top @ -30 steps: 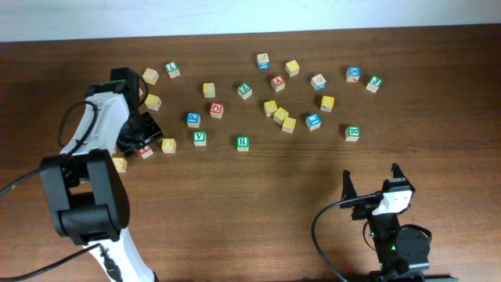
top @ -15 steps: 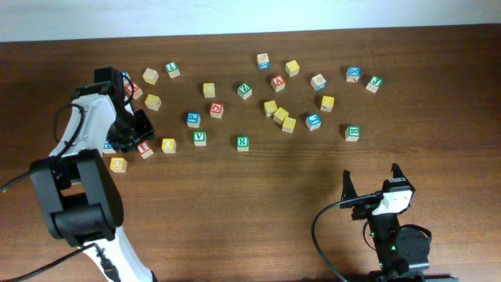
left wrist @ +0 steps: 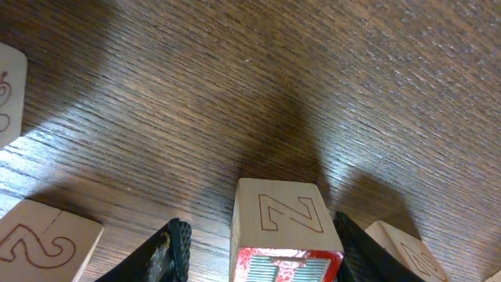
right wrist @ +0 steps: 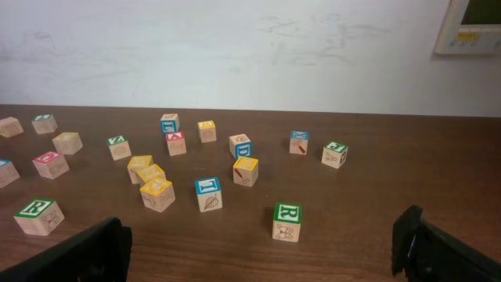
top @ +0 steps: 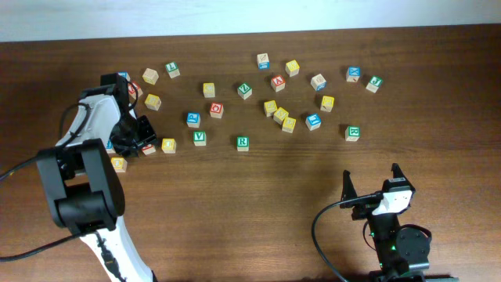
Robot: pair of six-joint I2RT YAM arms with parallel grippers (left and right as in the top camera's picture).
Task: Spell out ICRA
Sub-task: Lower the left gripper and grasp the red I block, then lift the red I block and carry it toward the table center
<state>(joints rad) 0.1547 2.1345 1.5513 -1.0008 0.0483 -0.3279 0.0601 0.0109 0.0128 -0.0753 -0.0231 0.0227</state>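
My left gripper (top: 142, 142) is low at the table's left with its jaws open around a red-faced cube, the I (top: 147, 149). In the left wrist view this cube (left wrist: 286, 227) stands on the wood. The right finger (left wrist: 348, 247) is against its side and the left finger (left wrist: 177, 249) stands apart from it. Two green R cubes (top: 243, 142) (top: 352, 133) and the red A (top: 278, 81) lie further right. Of the yellow cubes, I cannot read which is the C. My right gripper (top: 371, 180) is open and empty near the front edge.
Several other lettered cubes lie scattered across the far half of the table, among them a green V (top: 200, 138), a blue cube (top: 193, 119) and a yellow cube (top: 168, 145) just right of the left gripper. Pale cubes (left wrist: 43, 243) (left wrist: 403, 251) flank the left fingers.
The left gripper came down over the red cube, which stayed put. The right arm has not moved.
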